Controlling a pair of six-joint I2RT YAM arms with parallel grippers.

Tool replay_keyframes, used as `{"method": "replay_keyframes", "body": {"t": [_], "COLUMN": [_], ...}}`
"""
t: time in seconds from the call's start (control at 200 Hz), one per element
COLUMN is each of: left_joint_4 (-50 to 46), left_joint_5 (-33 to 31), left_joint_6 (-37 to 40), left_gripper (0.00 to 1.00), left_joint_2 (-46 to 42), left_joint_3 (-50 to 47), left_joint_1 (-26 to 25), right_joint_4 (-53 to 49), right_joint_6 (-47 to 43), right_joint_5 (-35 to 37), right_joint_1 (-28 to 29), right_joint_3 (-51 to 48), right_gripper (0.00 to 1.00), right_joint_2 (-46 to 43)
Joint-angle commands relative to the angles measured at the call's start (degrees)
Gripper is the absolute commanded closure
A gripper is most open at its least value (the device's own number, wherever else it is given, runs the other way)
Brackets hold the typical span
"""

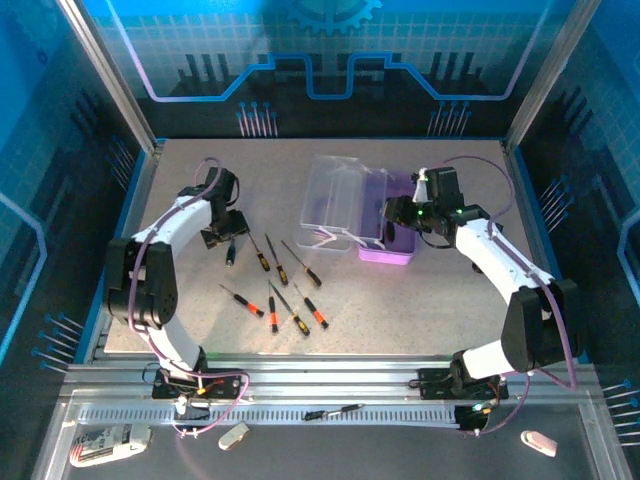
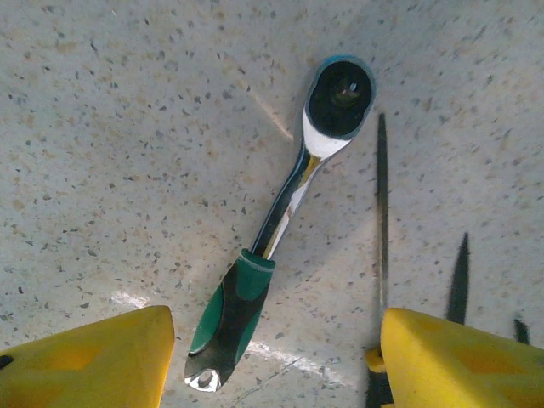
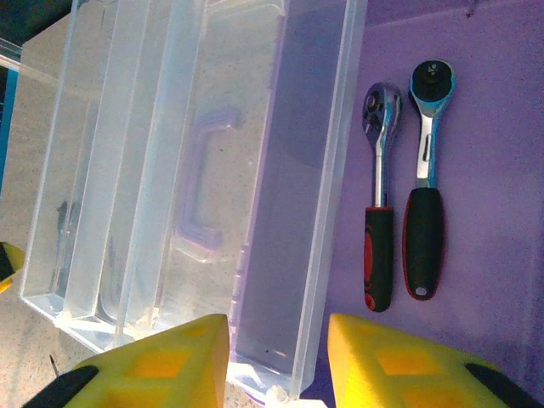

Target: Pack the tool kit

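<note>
Here, on the speckled table (image 1: 420, 310) between blue walls (image 1: 330, 50), my left claw (image 2: 274, 331) gapes astride a green-handled ratchet (image 2: 285, 204), left of the case (image 1: 392, 250); my right claw (image 3: 279, 340) grip unclear.

The case (image 1: 388, 250) sits right of centre on the counter (image 1: 440, 320). Its clear lid (image 1: 335, 190), with a purple handle (image 3: 197, 183), is swung open to the left of the purple base (image 3: 493, 170), where a red-gripped ratchet (image 3: 379, 255) and a black-gripped ratchet (image 3: 423, 242) lie side by side. Several thin orange-and-black screwdrivers (image 1: 272, 290) lie scattered at lower left of the case, with a green-handled ratchet (image 2: 272, 246) flat on the counter beside them.
</note>
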Motion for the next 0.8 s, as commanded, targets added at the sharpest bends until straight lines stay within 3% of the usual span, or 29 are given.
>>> {"method": "replay_keyframes", "body": {"t": [0.0, 0.415, 0.795], "left_joint_4": [-1.43, -0.48, -0.11], "left_joint_5": [1.10, -1.37, -0.38], "left_joint_6": [4.29, 10.53, 10.16], "left_gripper": [0.35, 0.40, 0.57], "left_joint_2": [2.59, 11.63, 15.26], "left_joint_3": [0.82, 7.02, 9.50], "left_joint_1": [0.47, 1.07, 4.02], "right_joint_4": [1.29, 1.68, 1.00], "right_joint_6": [0.99, 1.61, 1.61], "right_joint_5": [-0.12, -0.36, -0.20], "right_joint_1": [0.91, 1.00, 1.24], "right_joint_3": [-1.57, -3.65, -3.86], "right_gripper": [0.63, 0.63, 0.63], "right_joint_2": [-2.23, -2.75, -4.05]}}
